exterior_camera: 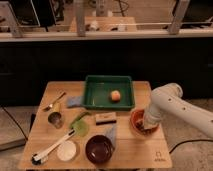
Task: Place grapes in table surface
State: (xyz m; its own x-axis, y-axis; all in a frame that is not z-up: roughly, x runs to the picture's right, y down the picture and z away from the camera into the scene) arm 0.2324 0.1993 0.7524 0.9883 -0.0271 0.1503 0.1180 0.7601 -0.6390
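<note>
The light-brown wooden table surface (pixel 125 154) has a small dark logo mark (pixel 159 156) near its front right corner. My white arm comes in from the right and reaches down into an orange-red bowl (pixel 134 120) at the table's right side. The gripper (pixel 146 126) is inside that bowl. Something dark lies in the bowl at the gripper's tip; I cannot tell whether it is the grapes, which do not show clearly anywhere. A green tray (pixel 95 97) at the back holds a single orange-peach fruit (pixel 115 95).
A dark maroon bowl (pixel 98 148), a white round lid (pixel 66 150) and a white-handled brush (pixel 52 148) lie at the front. A metal cup (pixel 55 119), a spoon (pixel 54 103), a blue cloth (pixel 75 101), a green item (pixel 79 125) and a tan block (pixel 105 118) lie left and centre.
</note>
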